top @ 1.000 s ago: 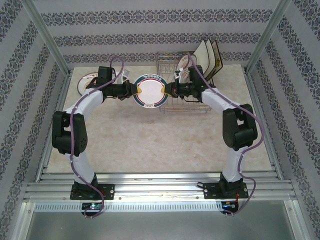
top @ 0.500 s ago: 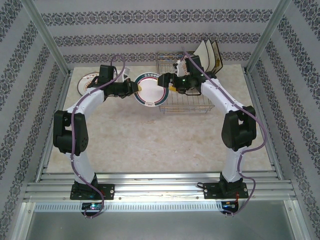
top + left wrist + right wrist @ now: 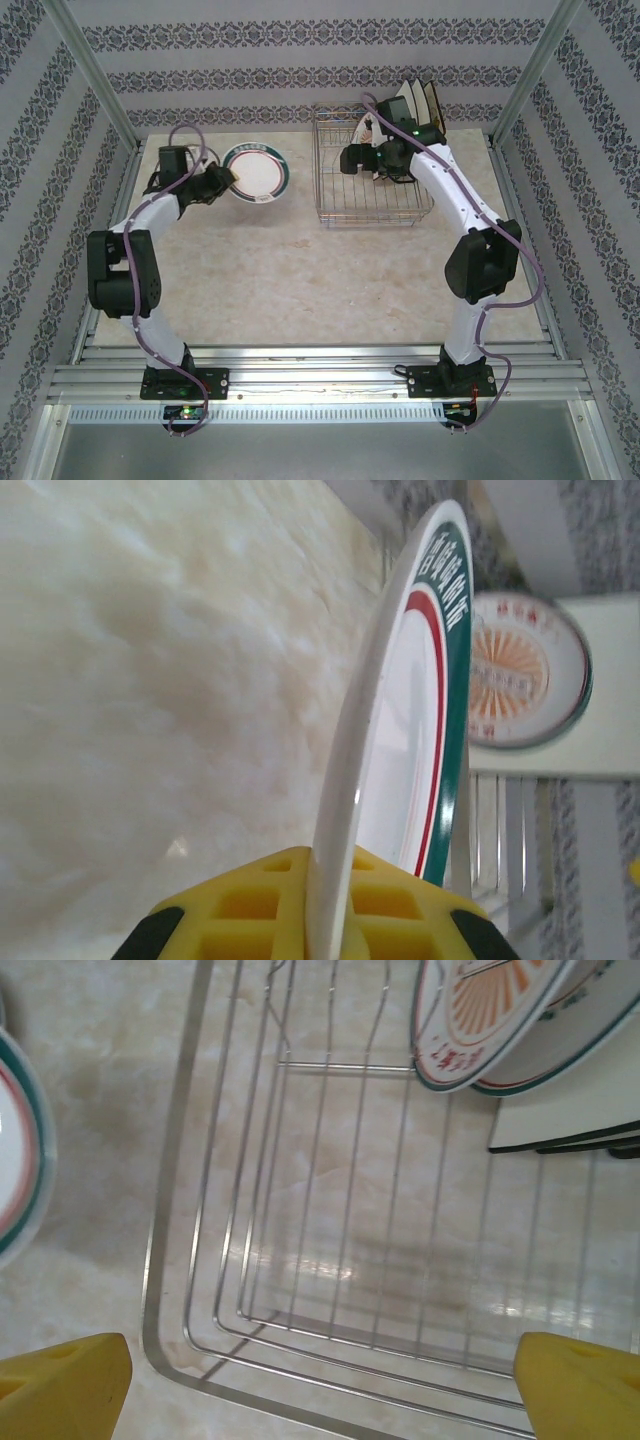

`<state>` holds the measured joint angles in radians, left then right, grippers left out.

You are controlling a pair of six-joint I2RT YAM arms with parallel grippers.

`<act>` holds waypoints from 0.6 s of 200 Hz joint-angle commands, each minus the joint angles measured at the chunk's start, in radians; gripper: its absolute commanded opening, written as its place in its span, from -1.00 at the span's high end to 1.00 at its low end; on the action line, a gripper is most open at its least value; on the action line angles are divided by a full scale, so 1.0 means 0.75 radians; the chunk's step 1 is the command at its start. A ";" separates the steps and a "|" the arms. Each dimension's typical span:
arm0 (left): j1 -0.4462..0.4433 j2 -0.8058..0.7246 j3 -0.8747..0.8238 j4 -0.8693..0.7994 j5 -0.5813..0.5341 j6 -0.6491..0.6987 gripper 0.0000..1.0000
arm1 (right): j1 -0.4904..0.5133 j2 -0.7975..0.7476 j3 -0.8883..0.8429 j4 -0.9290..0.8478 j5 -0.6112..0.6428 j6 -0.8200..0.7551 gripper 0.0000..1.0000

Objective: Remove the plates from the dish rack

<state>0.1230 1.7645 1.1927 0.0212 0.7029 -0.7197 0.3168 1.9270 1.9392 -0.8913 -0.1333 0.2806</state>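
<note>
Since one second ago the round plate [image 3: 257, 172] with the green rim has travelled from the middle of the table, where both grippers had it between them, to the far left part. The right gripper [image 3: 347, 158] has let it go and drawn back over the dish rack [image 3: 365, 215].

From the top camera, the left gripper [image 3: 222, 180] has this plate by its left edge. The plate is tilted over the table [image 3: 300, 280], to the left of the rack and apart from it. The right gripper is above the left half of the rack, and this view does not tell how its jaws stand. The square plates [image 3: 415, 103] lean in the far right corner of the rack.

From the left wrist camera, the left gripper [image 3: 325, 910] has its jaws closed on the rim of the round plate [image 3: 400, 700], which stands on edge between the yellow fingers [image 3: 250, 910]. Further off, a second round plate [image 3: 520, 670] with orange rays stands in the dish rack.

From the right wrist camera, the right gripper [image 3: 320, 1390] has its jaws fully apart and grips nothing. Its yellow fingertips [image 3: 60, 1385] sit in the two lower corners, with the dish rack [image 3: 163, 1220] below. Two rayed plates [image 3: 480, 1010] stand at the far side of the rack, just beside the square plates [image 3: 570, 1125]. The round plate [image 3: 15, 1160] shows at the left edge, outside the rack
</note>
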 commanded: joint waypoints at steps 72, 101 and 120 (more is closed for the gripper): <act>0.230 -0.019 -0.164 0.503 -0.244 -0.346 1.00 | 0.014 0.139 0.202 -0.322 0.348 -0.157 -0.96; 0.252 -0.006 -0.165 0.488 -0.294 -0.339 1.00 | -0.005 0.140 0.204 -0.328 0.350 -0.157 -0.96; 0.267 0.000 -0.175 0.492 -0.332 -0.335 1.00 | -0.017 0.140 0.200 -0.328 0.340 -0.157 -0.96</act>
<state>0.2981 1.7592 1.0687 0.2939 0.5041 -0.9531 0.3180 2.0319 2.0617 -1.0973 0.0902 0.1787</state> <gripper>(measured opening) 0.077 0.980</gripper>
